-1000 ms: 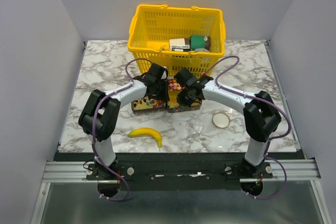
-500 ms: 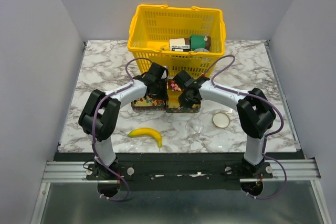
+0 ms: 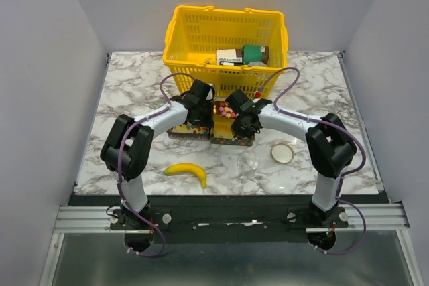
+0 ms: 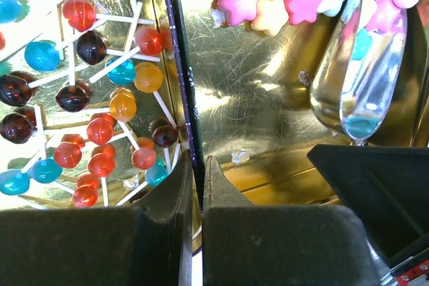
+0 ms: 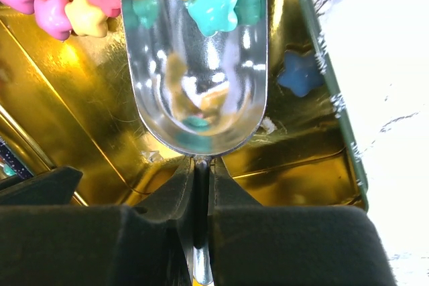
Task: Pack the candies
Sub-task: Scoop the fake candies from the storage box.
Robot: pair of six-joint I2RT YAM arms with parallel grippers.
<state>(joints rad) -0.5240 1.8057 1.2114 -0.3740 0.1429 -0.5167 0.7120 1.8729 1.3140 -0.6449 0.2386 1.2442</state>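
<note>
Right claw [image 5: 201, 165], clamped on the scoop [image 5: 194, 78], has dipped slightly since a second ago. The star candies [image 5: 213, 6] ride the scoop inside the right tin [image 5: 312, 142]. Left claw [image 4: 196, 169] has just closed on the tin rim [image 4: 175, 65].

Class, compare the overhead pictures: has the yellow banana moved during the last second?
No. The banana lies where it did, at the same gap from the near edge of the table and with the same curve facing that edge.
</note>
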